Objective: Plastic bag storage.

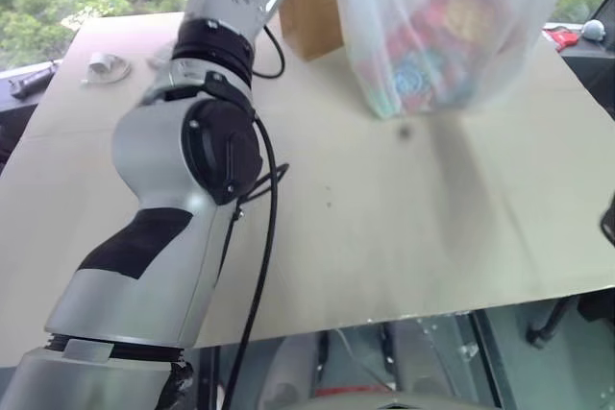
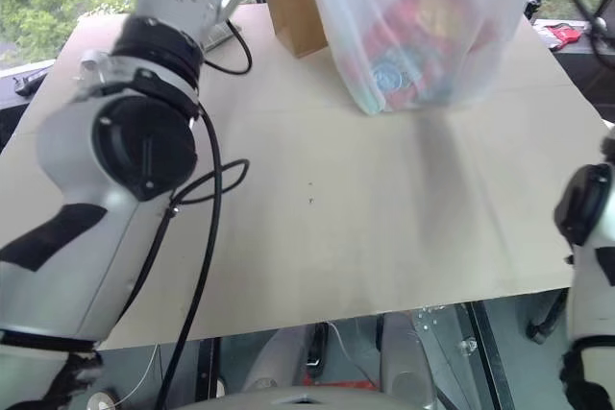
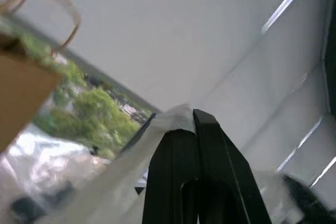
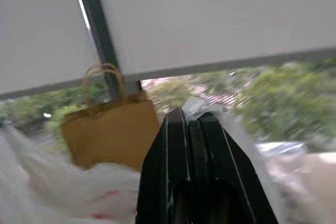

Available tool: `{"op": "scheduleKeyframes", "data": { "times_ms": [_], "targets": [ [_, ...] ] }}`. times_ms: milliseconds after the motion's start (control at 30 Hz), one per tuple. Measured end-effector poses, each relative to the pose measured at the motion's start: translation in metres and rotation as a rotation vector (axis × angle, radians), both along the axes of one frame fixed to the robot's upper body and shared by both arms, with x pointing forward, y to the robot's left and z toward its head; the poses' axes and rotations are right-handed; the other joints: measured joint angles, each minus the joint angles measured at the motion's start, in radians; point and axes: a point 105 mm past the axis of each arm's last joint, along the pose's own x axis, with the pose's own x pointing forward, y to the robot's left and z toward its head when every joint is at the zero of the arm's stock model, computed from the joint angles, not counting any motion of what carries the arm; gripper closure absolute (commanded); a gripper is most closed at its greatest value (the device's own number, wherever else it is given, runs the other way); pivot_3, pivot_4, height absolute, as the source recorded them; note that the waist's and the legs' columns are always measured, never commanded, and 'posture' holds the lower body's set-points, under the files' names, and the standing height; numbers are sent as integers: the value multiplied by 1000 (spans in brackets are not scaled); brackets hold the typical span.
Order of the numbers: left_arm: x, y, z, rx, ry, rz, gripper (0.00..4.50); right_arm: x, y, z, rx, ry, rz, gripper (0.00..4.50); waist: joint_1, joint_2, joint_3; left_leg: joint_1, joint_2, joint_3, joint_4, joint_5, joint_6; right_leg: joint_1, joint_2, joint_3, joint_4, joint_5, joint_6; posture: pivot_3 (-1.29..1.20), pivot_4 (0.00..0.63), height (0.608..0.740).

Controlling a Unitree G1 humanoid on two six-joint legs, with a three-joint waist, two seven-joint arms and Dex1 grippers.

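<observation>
Holding plastic bag (image 1: 452, 26) aloft | left gripper (image 3: 195, 121) and right gripper (image 4: 190, 116) both clamped on film | keep tension even; paper bag (image 4: 110, 132) beyond fingertips

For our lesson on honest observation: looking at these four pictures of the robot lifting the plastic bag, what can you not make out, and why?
- The plastic bag: its top and handles are cut off by the upper edge in both eye views.
- What is printed on the bag: blurred, colours alone show.
- The brown paper bag: in the eye views its top is cut off, the plastic bag covers one side.
- Small things at the table's far left corner: too small to name.
</observation>
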Motion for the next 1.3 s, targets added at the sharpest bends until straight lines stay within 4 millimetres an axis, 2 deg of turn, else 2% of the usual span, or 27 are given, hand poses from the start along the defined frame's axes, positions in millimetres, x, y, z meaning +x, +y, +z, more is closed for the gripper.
{"op": "scheduleKeyframes", "data": {
  "times_ms": [33,67,100,133,167,233,300,367,400,433,500,567,600,667,733,800,900,933,1000,1067,1133,1233,1300],
  "targets": [
    [1,-2,-6,27,-7,-1,4500,5,4,-10,0,30,18,4460,-2,0,0,2,-1,0,1,0,1,2,-1,0,1,0,0,0,150,740],
    [5,-3,-8,-58,47,-7,4500,14,5,-10,46,55,20,4460,-5,2,4,-2,-1,3,5,0,2,-3,-3,3,2,2,2,0,150,740],
    [9,2,-4,-177,109,3,4500,14,0,4,65,29,-12,4460,-6,6,11,-7,-3,7,6,2,5,-11,-7,7,5,3,5,0,150,740],
    [11,19,5,-247,122,35,4500,4,-8,22,46,-26,-51,4460,-5,6,12,-15,-4,11,6,4,6,-23,-9,11,9,3,6,0,150,740],
    [10,32,11,-263,110,63,4500,-4,-14,30,29,-60,-75,4460,-7,6,12,-17,-3,11,7,4,5,-24,-7,11,9,4,5,0,150,740],
    [7,38,14,-192,46,89,4500,-19,-17,27,-15,-111,-91,4460,-5,3,7,-14,-2,10,6,4,5,-18,-4,10,8,4,5,0,150,740],
    [9,36,3,-145,33,97,4500,-14,-11,-1,-20,-65,-73,4460,-4,1,4,-13,-3,9,8,3,6,-14,-6,9,7,4,5,0,150,740],
    [14,23,-22,-113,77,53,4500,-10,0,-38,8,26,-31,4460,1,1,4,-14,-4,8,13,3,7,-13,-8,8,7,5,8,0,150,740],
    [15,18,-42,-76,94,25,4500,-16,9,-59,9,73,4,4460,4,2,4,-15,-4,6,16,2,8,-13,-8,7,8,5,8,0,150,740],
    [16,21,-61,-53,114,16,4500,-24,19,-77,-5,110,42,4460,3,2,3,-16,-4,6,19,2,8,-14,-8,7,9,5,8,0,150,740],
    [16,38,-110,6,187,41,4500,-46,32,-105,-41,170,79,4460,-4,3,4,-17,-4,6,19,2,8,-15,-8,9,12,6,8,0,150,740],
    [5,53,-153,52,257,70,4500,-70,42,-132,-65,215,101,4460,-8,2,3,-16,-2,6,18,2,8,-15,-7,11,12,6,8,0,150,740],
    [-3,59,-180,81,322,79,4500,-82,53,-157,-83,286,140,4460,-8,2,3,-16,-2,6,19,2,8,-16,-7,11,13,6,8,0,150,740],
    [-20,62,-200,134,354,87,4500,-98,68,-190,-132,389,185,4460,-2,2,3,-15,-3,7,21,2,8,-16,-7,13,11,6,8,0,150,740],
    [-31,63,-208,182,358,90,4500,-111,79,-210,-167,455,226,4460,3,3,3,-12,-3,8,22,2,8,-12,-6,13,10,9,9,0,150,740],
    [-42,65,-221,225,375,93,4500,-123,89,-233,-191,531,262,4460,8,3,3,6,-3,8,20,1,10,6,-6,13,5,10,9,0,150,740],
    [-50,69,-246,317,407,104,4500,-125,90,-262,-228,626,240,4460,9,3,3,41,1,10,14,-3,16,46,0,12,-12,9,9,0,150,740],
    [-53,74,-258,356,422,116,4500,-126,91,-277,-251,674,233,4460,8,2,2,47,4,10,13,-3,16,52,2,12,-15,7,11,0,150,740],
    [-60,88,-281,429,463,137,4500,-130,90,-306,-296,750,210,4460,4,1,1,49,5,11,12,-3,16,54,2,13,-15,6,12,0,150,740],
    [-68,102,-294,478,481,149,3943,-133,82,-322,-325,774,176,3904,4,1,1,47,5,12,12,-3,16,51,2,14,-14,10,11,0,150,740],
    [-78,108,-292,512,436,139,3313,-134,75,-323,-343,746,146,3193,6,1,1,46,5,11,12,-3,16,50,2,14,-14,11,11,0,150,740],
    [-99,116,-287,590,333,127,1834,-148,63,-329,-381,715,112,1668,18,1,0,45,5,12,9,-4,16,47,1,15,-14,11,11,0,150,740],
    [-115,127,-294,642,325,127,941,-160,54,-329,-414,699,95,705,23,1,-1,45,5,12,5,-4,16,47,1,15,-16,11,10,0,150,740]
  ]
}}
